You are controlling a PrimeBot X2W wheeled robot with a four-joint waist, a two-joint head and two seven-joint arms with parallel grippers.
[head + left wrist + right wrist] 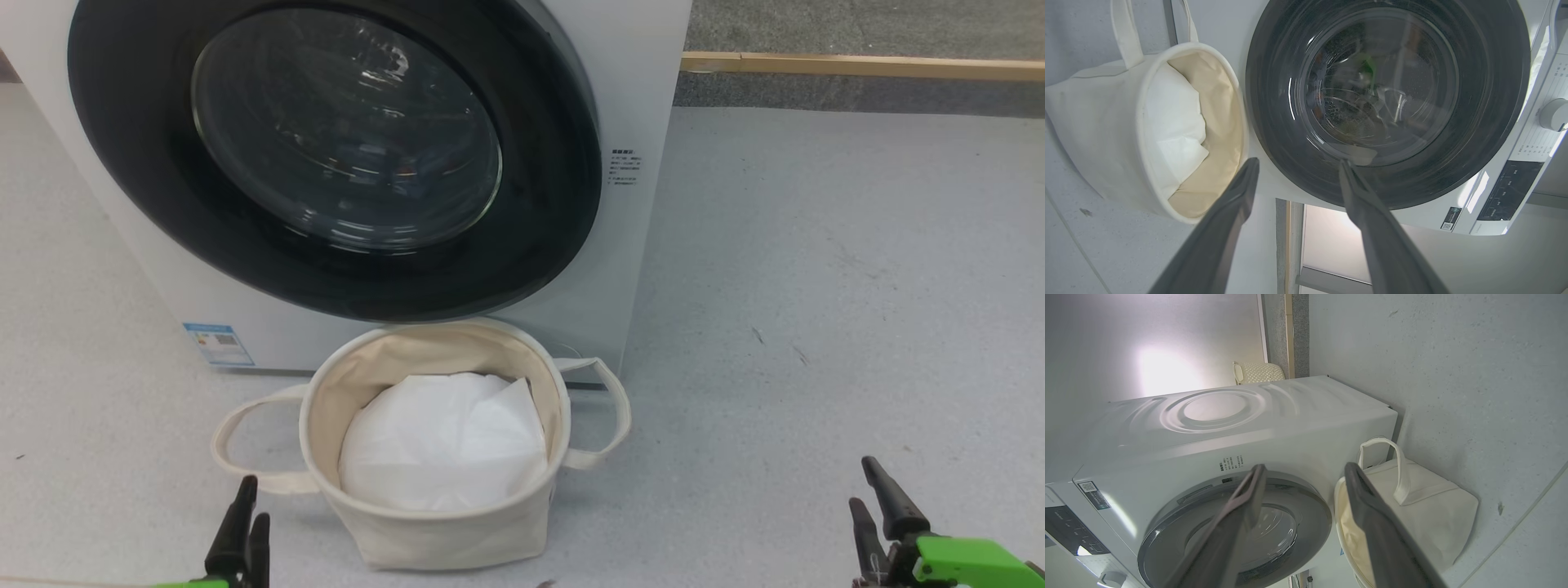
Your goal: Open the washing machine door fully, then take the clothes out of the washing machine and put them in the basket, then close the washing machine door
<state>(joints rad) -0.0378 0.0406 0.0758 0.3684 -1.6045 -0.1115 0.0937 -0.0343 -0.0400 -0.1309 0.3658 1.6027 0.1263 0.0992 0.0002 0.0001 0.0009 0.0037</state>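
While the large round glossy black door [122, 163] with its glass porthole [343, 139] sits shut on the big white box-shaped washing machine [645, 245], the head view shows you the round cream canvas basket [433, 531] just before it, and both the left gripper [253, 500] and right gripper [863, 482] low. Left wrist view: your fingers [1224, 228] stand spread, empty; the clothes behind the glass cannot be made out. Right wrist view: likewise spread, empty. Judge the door rigid, slick; hook its rim, not the glass.
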